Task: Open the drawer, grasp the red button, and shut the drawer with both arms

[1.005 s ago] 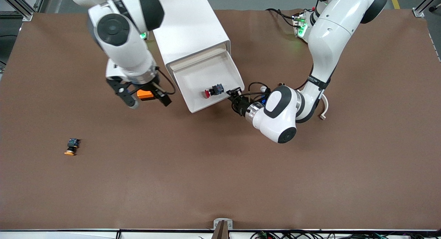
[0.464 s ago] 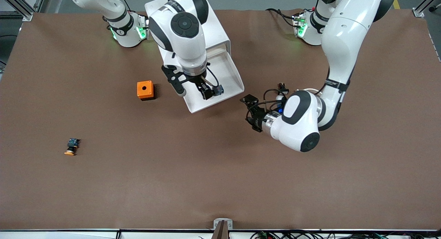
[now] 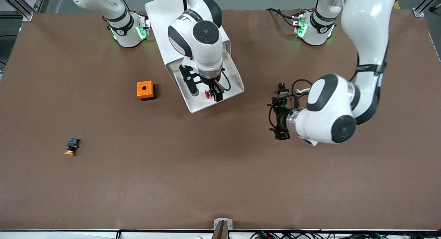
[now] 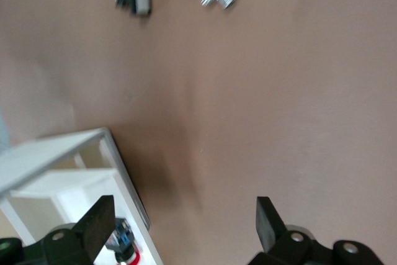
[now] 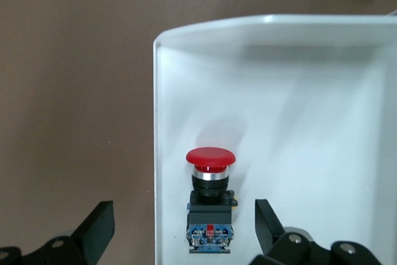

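Red-capped button (image 3: pixel 207 93) lay in the open drawer (image 3: pixel 230 67), under the right tool (image 3: pixel 206 93).

From the front, the right arm reached from its base over the white cabinet (image 3: pixel 162 15), and its tool hung over the drawer's front end, fingers apart, holding nothing; the left tool (image 3: pixel 279 119) waited open and empty over the bare brown surface (image 3: pixel 220 170), well apart, so the right arm was clearly nearer. On the left wrist view, the drawer's corner and a bit of the button showed past the open fingers (image 4: pixel 99 220). On the right wrist view, the button (image 5: pixel 211 198) lay between the spread fingers (image 5: pixel 97 229), its long axis running along the gap, red cap pointing away from the tool, close to the drawer's wall (image 5: pixel 155 153).
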`<state>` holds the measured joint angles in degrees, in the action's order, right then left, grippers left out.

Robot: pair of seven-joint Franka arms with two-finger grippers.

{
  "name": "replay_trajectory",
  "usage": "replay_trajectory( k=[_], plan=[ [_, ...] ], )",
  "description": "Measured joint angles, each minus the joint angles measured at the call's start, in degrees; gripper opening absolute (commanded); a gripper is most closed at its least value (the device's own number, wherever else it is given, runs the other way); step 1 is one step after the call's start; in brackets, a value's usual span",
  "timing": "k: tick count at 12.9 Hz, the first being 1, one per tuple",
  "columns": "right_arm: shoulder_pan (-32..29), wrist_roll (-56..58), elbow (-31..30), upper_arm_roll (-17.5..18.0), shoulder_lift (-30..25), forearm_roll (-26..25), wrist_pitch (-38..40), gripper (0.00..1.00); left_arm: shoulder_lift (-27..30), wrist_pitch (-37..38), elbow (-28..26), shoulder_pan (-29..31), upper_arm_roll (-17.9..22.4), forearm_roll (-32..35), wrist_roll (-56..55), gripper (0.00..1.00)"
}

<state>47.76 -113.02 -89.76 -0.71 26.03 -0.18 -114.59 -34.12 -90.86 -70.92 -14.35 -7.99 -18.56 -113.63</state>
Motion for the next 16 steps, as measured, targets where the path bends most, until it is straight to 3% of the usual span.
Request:
replay_trajectory(
  k=[5, 9, 12, 15, 16],
  plan=[
    [1.0, -0.9, 2.2, 0.0, 4.0, 1.2, -0.1, 1.00, 3.2, 0.8, -0.1, 0.3, 0.0, 9.4, 27.3, 1.00],
    [1.3, -0.9, 2.3, 0.0, 4.3, 1.2, -0.1, 0.91, 3.2, 0.8, -0.5, 0.1, -0.1, 12.1, 45.7, 1.00],
    [1.5, -0.9, 2.3, 0.0, 4.4, 1.1, 0.0, 0.83, 3.2, -0.3, -2.0, -1.2, -0.2, 12.8, 51.3, 1.00],
    [1.5, -0.9, 2.3, -0.1, 4.4, 0.1, 0.2, 0.83, 3.0, -8.9, -7.0, -4.8, -1.2, 13.5, 53.1, 1.00],
    [1.5, -0.9, 2.3, -0.1, 4.4, -0.4, 0.3, 0.74, 2.8, -12.9, -9.1, -6.3, -1.7, 13.7, 53.1, 1.00]
  ],
)
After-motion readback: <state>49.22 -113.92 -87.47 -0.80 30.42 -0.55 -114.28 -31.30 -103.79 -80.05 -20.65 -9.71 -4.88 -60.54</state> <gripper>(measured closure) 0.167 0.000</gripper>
